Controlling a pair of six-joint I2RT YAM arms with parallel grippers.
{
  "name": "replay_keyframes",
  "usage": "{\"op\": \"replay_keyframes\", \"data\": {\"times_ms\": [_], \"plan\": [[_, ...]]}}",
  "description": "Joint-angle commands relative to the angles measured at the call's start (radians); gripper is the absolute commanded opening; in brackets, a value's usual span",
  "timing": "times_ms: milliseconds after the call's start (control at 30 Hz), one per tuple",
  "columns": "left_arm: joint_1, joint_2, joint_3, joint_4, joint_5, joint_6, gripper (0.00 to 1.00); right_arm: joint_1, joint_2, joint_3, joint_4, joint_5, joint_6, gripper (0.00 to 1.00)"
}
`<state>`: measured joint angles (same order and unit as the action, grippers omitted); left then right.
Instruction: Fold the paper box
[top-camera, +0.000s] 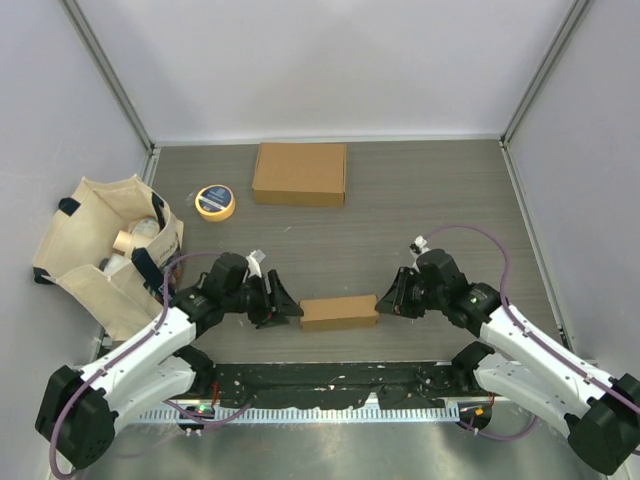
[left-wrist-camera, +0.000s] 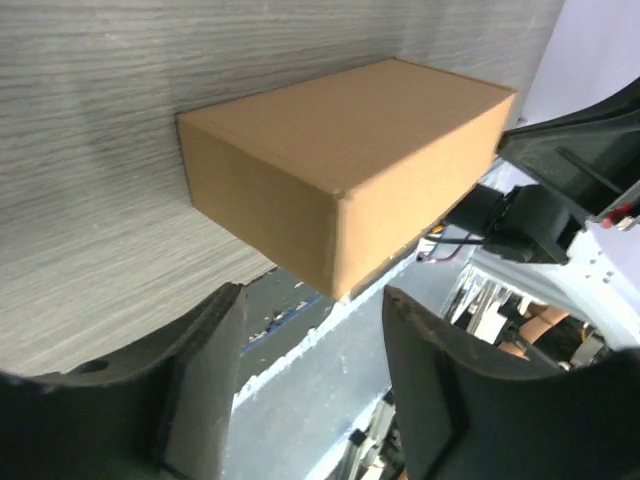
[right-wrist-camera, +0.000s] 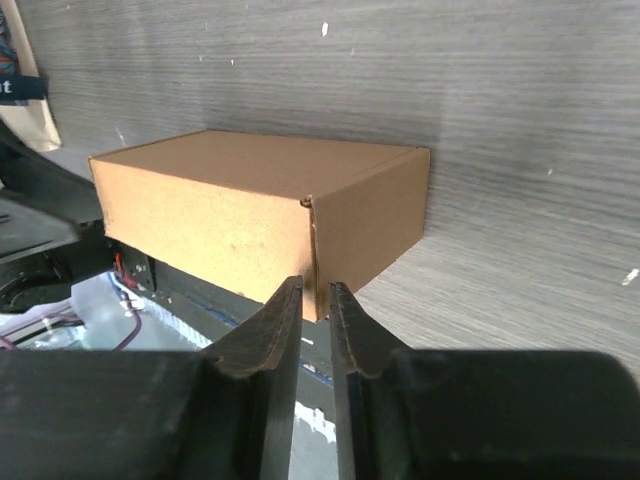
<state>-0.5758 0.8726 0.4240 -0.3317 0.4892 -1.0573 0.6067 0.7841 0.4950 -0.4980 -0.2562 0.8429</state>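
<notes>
- Near the middle of the table's (top-camera: 430, 200) near edge sits the paper box (top-camera: 339, 312), a small brown carton lying flat on the grey surface with its long side along that edge.
- Its lid is down and its walls stand square in both wrist views, so the folding looks all but done. I see no loose flap, though the far side is hidden.
- At the box's left end is the left gripper (top-camera: 285, 305), its fingers (left-wrist-camera: 190, 400) spread well apart. Its wrist view shows the box corner just beyond the tips, not between them, so it holds nothing. That wide stance seems meant to brace or straddle the end.
- At the box's right end is the right gripper (top-camera: 388, 300), its fingers (right-wrist-camera: 265, 340) drawn nearly together with only a slit between and nothing caught in it. Brought together like this, they make a blunt tip suited to pressing a wall or tucking a tab.
- With one arm at each end, the box can be steadied from both sides.
- Toward the far edge lies a larger flat carton (top-camera: 300, 173), with a tape roll (top-camera: 215, 202) to its left. A cloth bag (top-camera: 110, 250) slumps at the left edge, and all three are well apart from the work.
</notes>
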Motion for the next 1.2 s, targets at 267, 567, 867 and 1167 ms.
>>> {"op": "replay_keyframes", "data": {"times_ms": [267, 567, 867, 1167], "plan": [[-0.004, 0.061, -0.025, 0.166, 0.066, -0.033, 0.57, -0.001, 0.053, -0.018, 0.038, -0.029, -0.053, 0.36], [-0.001, 0.075, 0.088, 0.074, 0.046, 0.054, 0.75, -0.013, 0.072, 0.096, -0.021, -0.017, -0.149, 0.51], [-0.032, 0.264, 0.122, 0.244, 0.152, 0.026, 0.62, -0.024, 0.216, 0.083, 0.148, -0.204, -0.146, 0.44], [-0.032, 0.474, 0.603, 0.060, -0.078, 0.325, 0.41, -0.025, 0.458, 0.443, 0.243, 0.015, -0.355, 0.38]]}}
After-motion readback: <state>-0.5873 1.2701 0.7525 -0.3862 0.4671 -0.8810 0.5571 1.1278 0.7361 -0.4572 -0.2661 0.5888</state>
